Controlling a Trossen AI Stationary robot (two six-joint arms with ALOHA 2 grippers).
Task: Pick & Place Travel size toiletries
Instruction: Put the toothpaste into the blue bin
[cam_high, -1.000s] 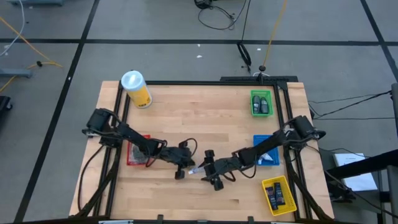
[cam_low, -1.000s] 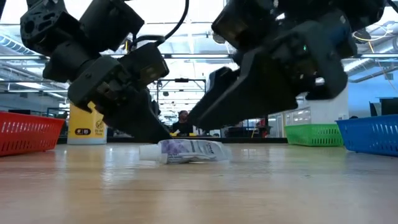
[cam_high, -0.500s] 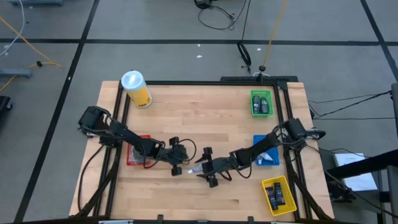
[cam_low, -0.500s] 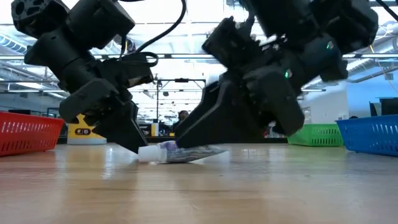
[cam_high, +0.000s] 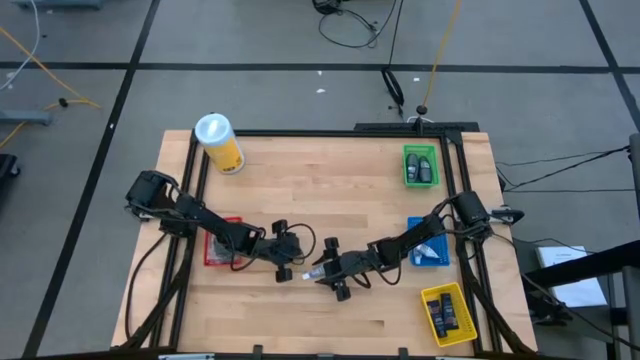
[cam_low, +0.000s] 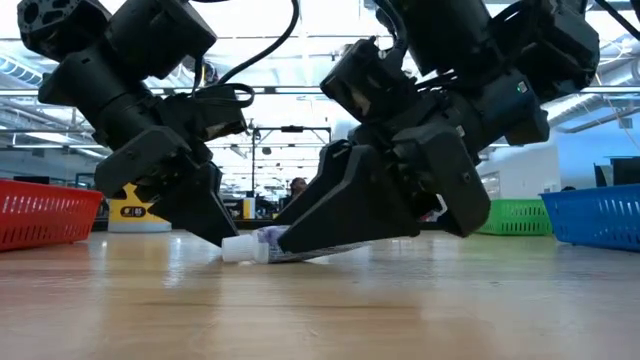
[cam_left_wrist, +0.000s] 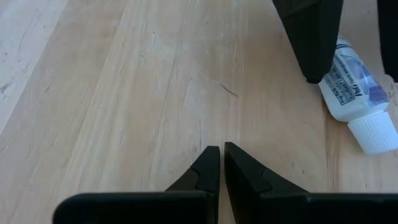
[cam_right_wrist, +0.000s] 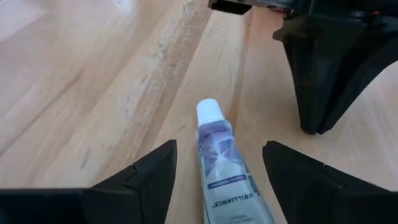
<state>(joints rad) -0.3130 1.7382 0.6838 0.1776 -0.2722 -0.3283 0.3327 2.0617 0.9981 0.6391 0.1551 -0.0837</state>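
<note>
Tube (cam_right_wrist: 222, 168) — lies lengthwise between open right end effector (cam_right_wrist: 217, 180) fingers, cap at twelve o'clock; closed left end effector (cam_left_wrist: 217, 171) beside.

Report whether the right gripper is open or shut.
Open: the right gripper has its fingers spread either side of the tube lying on the table.

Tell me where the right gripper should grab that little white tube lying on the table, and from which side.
Grip the tube across its flat printed body, not the round white cap, probably too small to hold well. It lies flat on the table, so come from above; the right gripper already straddles the body, fingers open. The shut left gripper sits near the cap end.
</note>
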